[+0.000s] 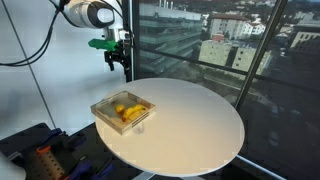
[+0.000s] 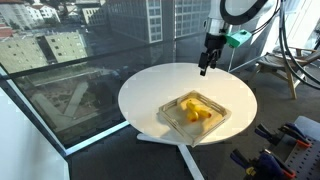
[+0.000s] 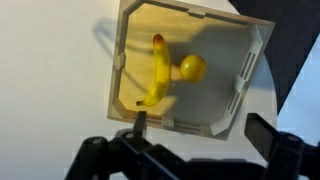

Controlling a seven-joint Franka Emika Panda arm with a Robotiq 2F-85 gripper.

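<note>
My gripper (image 1: 119, 62) hangs high above the far edge of the round white table (image 1: 200, 120), also seen in an exterior view (image 2: 205, 66). Its fingers are spread apart and hold nothing; in the wrist view (image 3: 200, 135) they frame the near wall of a square tray. The grey-beige tray (image 1: 104, 106) stands on the table and holds a yellow banana (image 3: 157, 75) and a round yellow fruit (image 3: 193, 68). The tray also shows in an exterior view (image 2: 228, 114) with the yellow fruit (image 2: 196, 109) inside. The gripper is well above and apart from the tray.
Large windows (image 1: 220, 40) with a city view stand right behind the table. Black equipment with blue and orange parts (image 1: 35, 150) sits on the floor beside the table, also seen in an exterior view (image 2: 285, 150). The table edge (image 2: 130, 110) is close to the glass.
</note>
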